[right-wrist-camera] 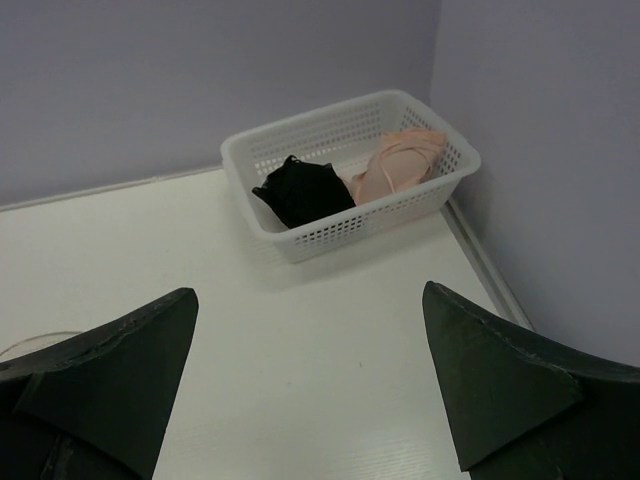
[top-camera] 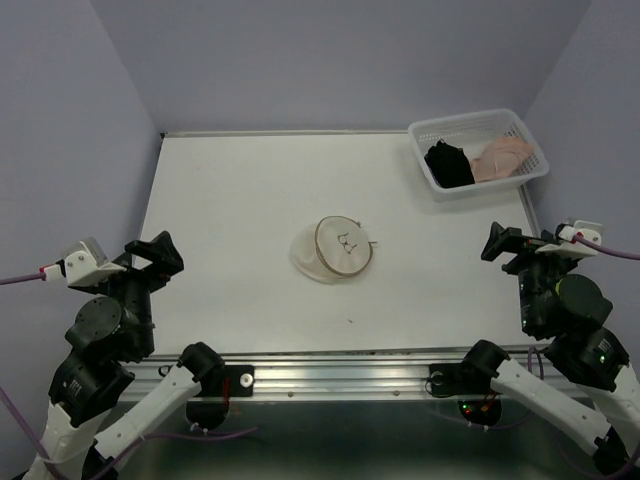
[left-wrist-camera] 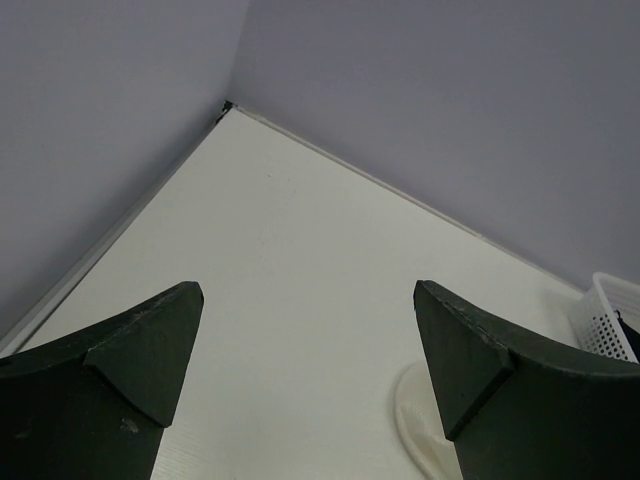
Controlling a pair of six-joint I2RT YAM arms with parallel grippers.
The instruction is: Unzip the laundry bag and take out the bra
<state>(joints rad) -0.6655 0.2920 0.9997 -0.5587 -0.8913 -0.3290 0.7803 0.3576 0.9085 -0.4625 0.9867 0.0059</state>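
Right of left pincer (top-camera: 156, 256), laundry bag (top-camera: 337, 250)

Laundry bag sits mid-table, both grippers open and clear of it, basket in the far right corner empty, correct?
No, the basket holds a black garment and a peach garment; the right wrist view shows it. The rest stands.

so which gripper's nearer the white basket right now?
Right. The right gripper sits by the right edge of the table, on the near side of the white basket; the left gripper is at the left edge, across the table from it.
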